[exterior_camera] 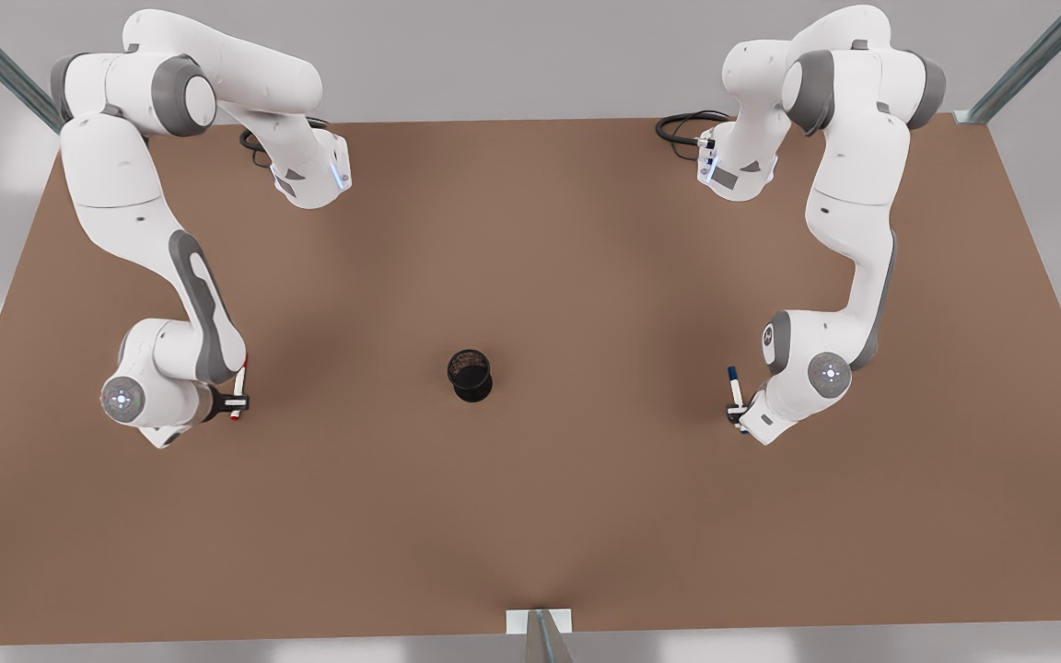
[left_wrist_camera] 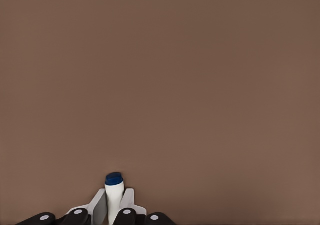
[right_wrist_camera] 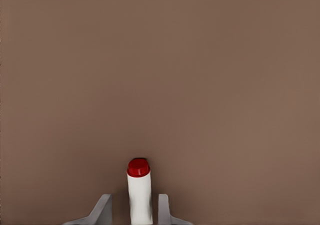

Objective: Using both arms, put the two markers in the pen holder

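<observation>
The pen holder [exterior_camera: 470, 375] stands upright near the middle of the bench [exterior_camera: 530, 516], well apart from both arms. At the front view's right, the left claw [exterior_camera: 737, 412] holds one marker [exterior_camera: 734, 389] between its fingers, and at the front view's left the right claw [exterior_camera: 236, 402] has its fingers on either side of the other marker [exterior_camera: 239, 394]. Each marker lies far to its own side of the holder, which sits between them.
</observation>
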Action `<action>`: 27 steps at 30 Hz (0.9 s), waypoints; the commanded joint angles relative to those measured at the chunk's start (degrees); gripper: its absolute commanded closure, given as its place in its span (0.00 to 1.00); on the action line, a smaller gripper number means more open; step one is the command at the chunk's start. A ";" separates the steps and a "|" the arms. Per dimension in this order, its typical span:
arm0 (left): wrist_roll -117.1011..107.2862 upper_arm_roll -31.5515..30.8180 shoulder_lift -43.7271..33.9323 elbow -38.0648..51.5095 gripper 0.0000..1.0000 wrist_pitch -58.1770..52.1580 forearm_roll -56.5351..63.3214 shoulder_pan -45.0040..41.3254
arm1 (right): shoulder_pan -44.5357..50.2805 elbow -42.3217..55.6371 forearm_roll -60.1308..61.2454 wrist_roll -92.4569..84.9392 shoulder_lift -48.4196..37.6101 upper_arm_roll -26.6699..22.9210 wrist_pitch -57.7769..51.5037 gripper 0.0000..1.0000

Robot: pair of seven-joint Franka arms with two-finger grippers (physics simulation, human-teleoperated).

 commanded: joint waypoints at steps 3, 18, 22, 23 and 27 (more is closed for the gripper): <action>0.42 0.00 0.14 -0.03 0.66 0.03 0.03 0.00 | 0.25 -0.23 0.06 -0.65 -0.04 0.05 -0.04 0.55; -10.12 -1.05 -8.47 15.60 0.79 -25.35 -1.99 -9.05 | -0.45 0.65 0.06 -1.80 -0.83 -0.04 -0.13 0.79; -4.53 -13.18 -9.52 27.22 0.79 -26.95 -10.34 -12.22 | -0.37 2.67 0.32 -1.18 -6.63 1.98 -4.61 0.78; 7.26 -14.76 -9.44 26.52 0.79 -21.07 -17.01 -12.66 | -0.28 4.07 0.32 -1.27 -7.86 3.12 -4.61 0.78; 46.02 -15.91 -7.33 20.45 0.79 3.10 -45.22 -18.37 | -0.37 13.39 0.50 -0.66 -9.45 9.19 -9.62 0.79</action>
